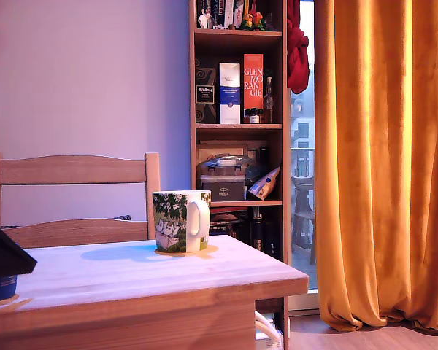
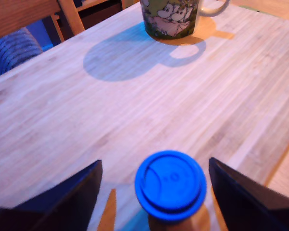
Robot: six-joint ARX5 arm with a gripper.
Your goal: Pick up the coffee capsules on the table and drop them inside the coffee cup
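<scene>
Curtain (image 1: 383, 160): orange, seen hanging floor-length at 3 o'clock of the exterior view.

Bookshelf (image 1: 239, 117): dark wood, placed at 12 to 1 o'clock behind the table; boxed bottles are seen on the middle shelf, a lidded plastic box (image 1: 223, 179) on the shelf below.

Chair (image 1: 73, 197): wooden slat-back, seen behind the table at 9 o'clock of the exterior view.

Table (image 1: 146, 281): pale wood top with a brownish edge.

Coffee cup (image 1: 181, 221): white mug with green foliage print, stood upright on the table near its far edge, handle turned toward the exterior view's right. In the wrist view it (image 2: 172, 18) is seen at 12 o'clock, cut off by the frame, well apart from the capsule, with its shadow thrown on the wood.

Gripper (image 2: 156, 192): fingers (image 2: 70, 199) are spread wide, one on each side of the capsule; a gap is seen on both sides, nothing is gripped. In the exterior view only a dark part (image 1: 4, 251) is seen at 8 o'clock.

Coffee capsule (image 2: 170, 185): blue, stood on the table between the fingers, at 6 o'clock of the wrist view, round face up. In the exterior view only a blue piece (image 1: 0, 286) is visible under the gripper at the frame edge.
</scene>
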